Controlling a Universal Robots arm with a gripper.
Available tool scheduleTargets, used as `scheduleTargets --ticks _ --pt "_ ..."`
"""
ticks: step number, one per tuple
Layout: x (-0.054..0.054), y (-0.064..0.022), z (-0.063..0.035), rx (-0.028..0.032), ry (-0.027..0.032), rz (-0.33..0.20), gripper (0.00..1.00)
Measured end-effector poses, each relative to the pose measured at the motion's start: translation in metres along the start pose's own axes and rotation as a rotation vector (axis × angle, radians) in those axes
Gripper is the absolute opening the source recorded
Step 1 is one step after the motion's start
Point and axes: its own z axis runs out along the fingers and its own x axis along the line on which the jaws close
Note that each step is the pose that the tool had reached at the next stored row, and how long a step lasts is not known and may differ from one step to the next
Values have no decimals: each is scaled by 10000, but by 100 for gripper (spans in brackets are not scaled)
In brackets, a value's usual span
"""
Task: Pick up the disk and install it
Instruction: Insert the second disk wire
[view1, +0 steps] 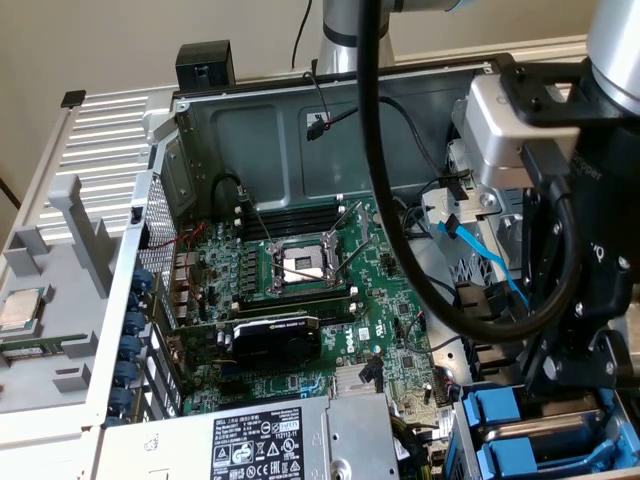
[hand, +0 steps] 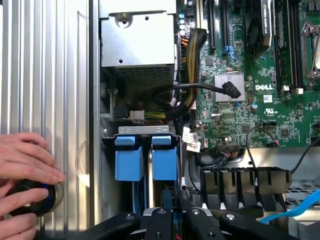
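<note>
- gripper (hand: 175, 202) sits right over drive bay (hand: 145, 130), at the PSU-side corner of the case
- pincer clenched, tips nearly together; can't tell if it nips anything
- disk (view1: 548, 430) in the bay, directly under gripper: silver body w/ blue carrier both sides
- wrist view: two blue carrier tabs (hand: 129, 160) side by side at bay mouth
- mobo (view1: 300, 300) just beside bay
- person's hand (hand: 25, 167) on dark round knob (hand: 30, 197), ribbed panel (hand: 45, 65) beside bay

The arm (view1: 600, 300) is seen lowered at the exterior view's right, wrist pointed downward; the gripper (hand: 176, 212) is held with its black fingers (hand: 166, 202) nearly closed together, close side by side
</note>
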Motion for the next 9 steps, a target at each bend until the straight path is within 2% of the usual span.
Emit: scheduleTargets --ticks 9 --pt "-3 2 0 29 0 1 16"
